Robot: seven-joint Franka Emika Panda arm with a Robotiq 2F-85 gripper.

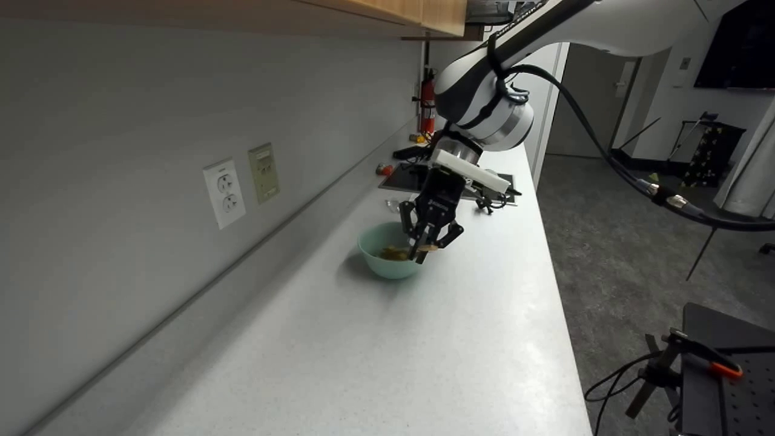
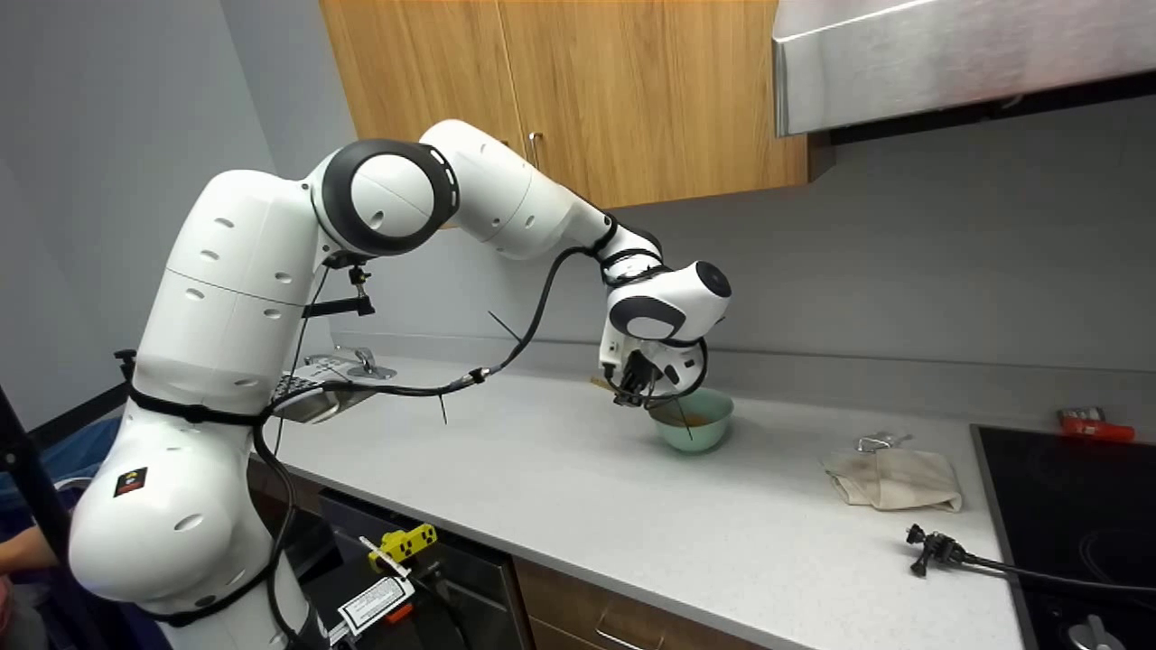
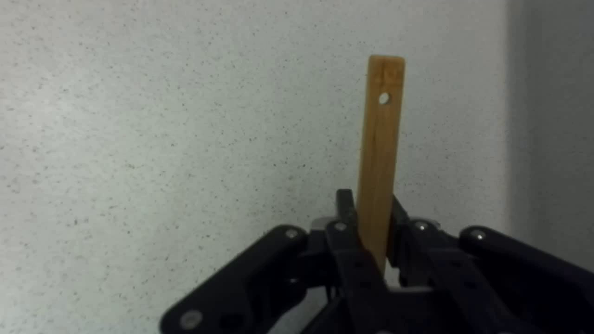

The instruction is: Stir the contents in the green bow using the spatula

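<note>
The hand [image 3: 372, 206] has the spatula [image 3: 380, 139] pinched, and one hard sideways shove could send that unbraced bowl [image 1: 387, 269] skidding!

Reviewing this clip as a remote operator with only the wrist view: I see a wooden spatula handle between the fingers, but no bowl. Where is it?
Observer: The green bowl stands on the counter, right by the gripper; whether they touch, I can't tell.
Operator: Does it hold anything?
Observer: Yes, yellowish contents lie low inside it, visible in both exterior views.
Operator: Which way does the handle point, then?
Observer: Its free end points away from the bowl, as an exterior view shows.
</note>
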